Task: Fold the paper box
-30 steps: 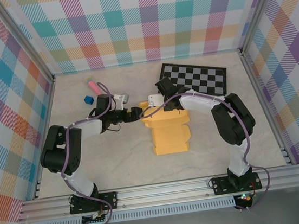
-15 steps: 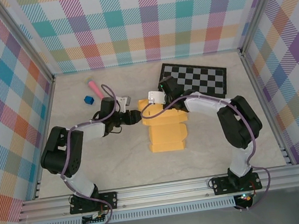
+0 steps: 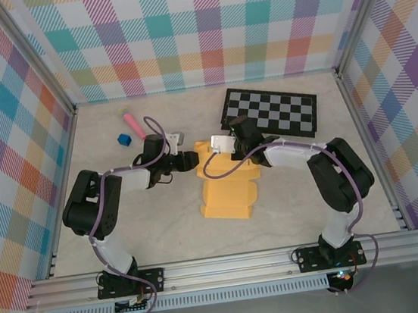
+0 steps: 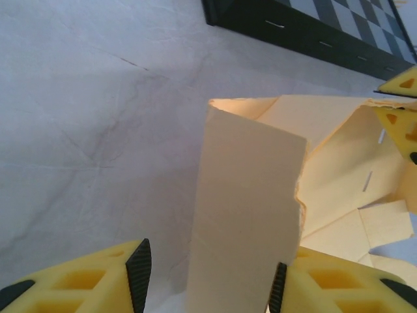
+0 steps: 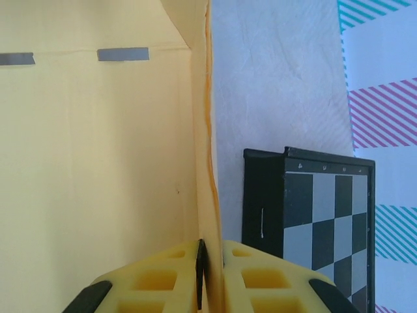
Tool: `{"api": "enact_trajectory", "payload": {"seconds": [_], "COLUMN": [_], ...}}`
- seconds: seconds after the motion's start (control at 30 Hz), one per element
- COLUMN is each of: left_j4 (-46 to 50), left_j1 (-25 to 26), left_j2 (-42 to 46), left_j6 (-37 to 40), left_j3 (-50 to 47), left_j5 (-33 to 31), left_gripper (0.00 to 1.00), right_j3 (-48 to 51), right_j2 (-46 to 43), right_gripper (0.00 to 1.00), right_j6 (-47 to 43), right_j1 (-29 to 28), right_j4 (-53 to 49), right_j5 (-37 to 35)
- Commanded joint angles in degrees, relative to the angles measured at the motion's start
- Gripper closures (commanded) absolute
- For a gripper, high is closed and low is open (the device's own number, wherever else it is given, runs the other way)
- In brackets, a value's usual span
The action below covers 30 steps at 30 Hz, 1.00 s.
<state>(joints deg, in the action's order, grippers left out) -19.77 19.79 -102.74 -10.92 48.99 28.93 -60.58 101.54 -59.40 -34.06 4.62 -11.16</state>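
The paper box (image 3: 229,192) is yellow-orange card, half raised, in the middle of the table. My left gripper (image 3: 192,159) is at its far left corner. In the left wrist view an upright flap of the paper box (image 4: 251,195) stands between the open jaws of the left gripper (image 4: 208,274); it touches the right pad, and a gap remains at the left pad (image 4: 140,274). My right gripper (image 3: 228,156) is at the box's far edge. The right wrist view has the right gripper (image 5: 210,251) shut on a thin upright wall of the paper box (image 5: 98,163).
A black-and-white checkered board (image 3: 272,110) lies just behind the box, close to the right gripper (image 5: 319,208). A pink marker (image 3: 130,123) and a blue cube (image 3: 123,139) lie at the back left. Checked walls close in the table on three sides.
The left gripper has moved right onto the box's flap and its jaws have narrowed. The box has turned, its near end swinging left. The right gripper has shifted slightly right with the wall.
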Motion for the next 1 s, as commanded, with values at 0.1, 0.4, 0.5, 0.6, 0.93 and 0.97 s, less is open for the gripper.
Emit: {"api": "enact_trajectory", "payload": {"seconds": [0.1, 0.4, 0.5, 0.6, 0.93, 0.97], "left_j4": [-1.4, -1.0, -2.7, -5.6, -14.7, -15.2], "left_j1": [1.3, 1.4, 1.4, 1.5, 2.9, 3.0], "left_j2": [-0.7, 3.6, 5.3, 6.9, 8.7, 8.5], "left_j6": [0.8, 1.8, 1.8, 0.6, -1.0, -0.8], "left_j3": [2.0, -0.3, -1.9, -3.5, -6.6, -6.7], "left_j5": [1.9, -1.6, -4.2, -8.4, -16.1, -16.2], "left_gripper": [0.54, 0.81, 0.88, 0.96, 1.00, 1.00], "right_j3": [0.1, -0.5, -2.6, -3.2, -11.4, -10.6], "right_j2": [-2.8, -3.4, -5.0, -9.5, -19.3, -18.6], "right_gripper": [0.85, 0.68, 0.52, 0.23, 0.04, 0.09], "right_j6": [-0.7, 2.2, 12.4, 25.4, 115.2, 120.0], "right_j1": [0.3, 0.6, 0.5, 0.8, 5.6, 5.8], "right_j4": [2.6, 1.4, -0.8, -3.7, -35.7, -32.1], "right_j5": [3.4, 2.2, 0.4, 0.0, 4.6, 10.2]}}
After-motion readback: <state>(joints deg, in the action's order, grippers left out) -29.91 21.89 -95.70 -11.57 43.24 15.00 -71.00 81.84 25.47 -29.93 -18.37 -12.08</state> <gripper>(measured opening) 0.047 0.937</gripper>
